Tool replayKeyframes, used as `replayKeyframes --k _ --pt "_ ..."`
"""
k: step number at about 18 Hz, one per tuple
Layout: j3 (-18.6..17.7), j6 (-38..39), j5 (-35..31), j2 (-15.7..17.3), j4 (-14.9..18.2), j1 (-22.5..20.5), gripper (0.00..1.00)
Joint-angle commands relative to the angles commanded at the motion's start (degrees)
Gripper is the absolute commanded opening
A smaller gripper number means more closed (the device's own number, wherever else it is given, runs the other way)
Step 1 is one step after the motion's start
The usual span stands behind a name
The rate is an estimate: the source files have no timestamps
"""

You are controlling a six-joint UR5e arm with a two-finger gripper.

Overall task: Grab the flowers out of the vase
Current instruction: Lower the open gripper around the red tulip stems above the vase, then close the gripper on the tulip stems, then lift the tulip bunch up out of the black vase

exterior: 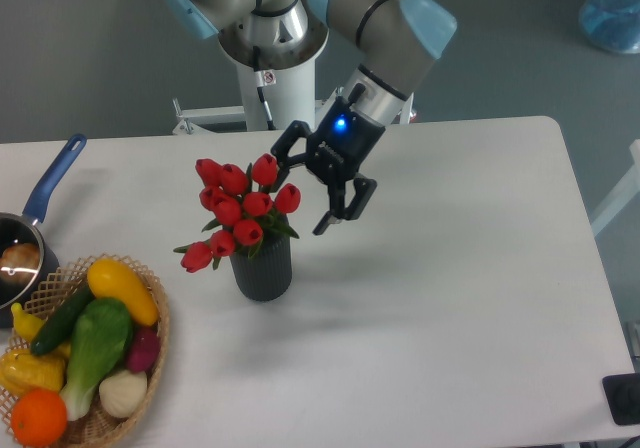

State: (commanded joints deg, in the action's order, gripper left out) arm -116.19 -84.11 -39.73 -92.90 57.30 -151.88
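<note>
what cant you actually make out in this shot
- Stems of the flowers: hidden inside the vase.
- Contents of the saucepan: cut off by the left frame edge.
- Gripper height relative to the buds: cannot be judged from this single view.
- Basket bottom: cut off by the lower edge.

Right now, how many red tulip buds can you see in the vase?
10, bunched above the vase: flowers with three buds up top, four mid-bunch, three low. Others may be hidden behind.
</note>
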Motion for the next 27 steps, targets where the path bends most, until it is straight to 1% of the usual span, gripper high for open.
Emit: replayKeyframes --k 2,4,6,7,9,10,11,12,13,14,15,19,22,25,27 --pt "0.17 -0.08 0.09 -1.49 -0.26 1.23 1.0" --pt "0.18 -0.17 0.26 -2.02 -0.26 2.11 1.0" --pt "0.18 -0.09 2.62 -2.9 -0.26 3.34 1.0" --pt "0.18 -0.09 3.51 -2.99 -0.26 3.43 0.89" --pt "0.35 0.0 4.3 -3.34 -0.18 3.34 0.53" --pt "0.44 -0.08 4.22 -3.52 -0.09 3.26 0.37" --pt "0.44 0.0 4.22 -3.52 -0.09 3.08 0.23" --pt "0.44 0.26 4.22 -3.52 0.0 2.82 0.12" --pt "0.53 1.14 4.31 -3.43 0.0 2.73 0.05" --pt "0.79 2.19 4.31 -3.17 0.0 2.64 0.02" --pt "1.05 3.24 4.31 -2.99 -0.09 2.55 0.0" --pt "1.58 4.04 4.74 -1.76 0.09 1.59 0.0" --pt "1.58 4.83 6.5 -0.09 0.35 0.97 0.0" --pt "2.63 9.3 8.17 2.28 0.53 0.27 0.0" --pt "4.56 13.08 10.54 3.51 0.53 -0.08 0.0"
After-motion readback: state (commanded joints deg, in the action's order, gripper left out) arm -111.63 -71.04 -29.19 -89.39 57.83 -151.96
